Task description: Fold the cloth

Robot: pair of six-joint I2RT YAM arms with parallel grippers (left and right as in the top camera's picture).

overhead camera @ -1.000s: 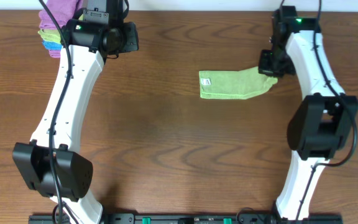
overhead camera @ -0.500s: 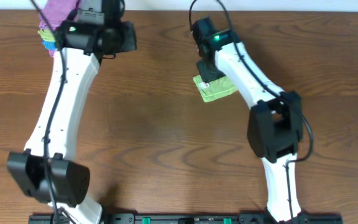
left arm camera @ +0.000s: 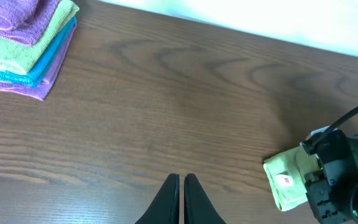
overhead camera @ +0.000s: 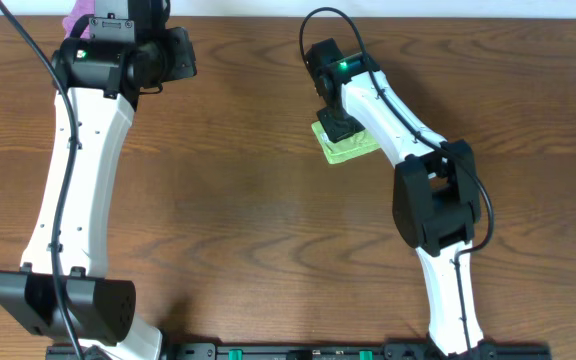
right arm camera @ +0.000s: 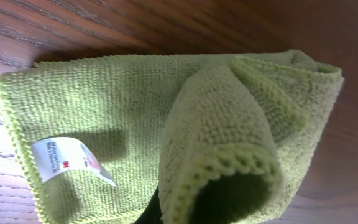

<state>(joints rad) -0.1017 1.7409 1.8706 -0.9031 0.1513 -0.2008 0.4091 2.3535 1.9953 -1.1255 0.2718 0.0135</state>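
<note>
Left black two-finger gripper (left arm camera: pixel 181 188) at eleven o'clock, fingers pressed together; right gripper (overhead camera: pixel 336 128) at one o'clock, pinching lime-green microfibre cloth (right arm camera: pixel 129 118).

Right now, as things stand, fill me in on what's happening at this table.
The right gripper is down on the lime-green cloth, apparently pinching a raised fold doubled over toward the end with the white tag. The left gripper is shut and empty above the table, near a stack of folded cloths. The fold is not yet laid flat.
</note>
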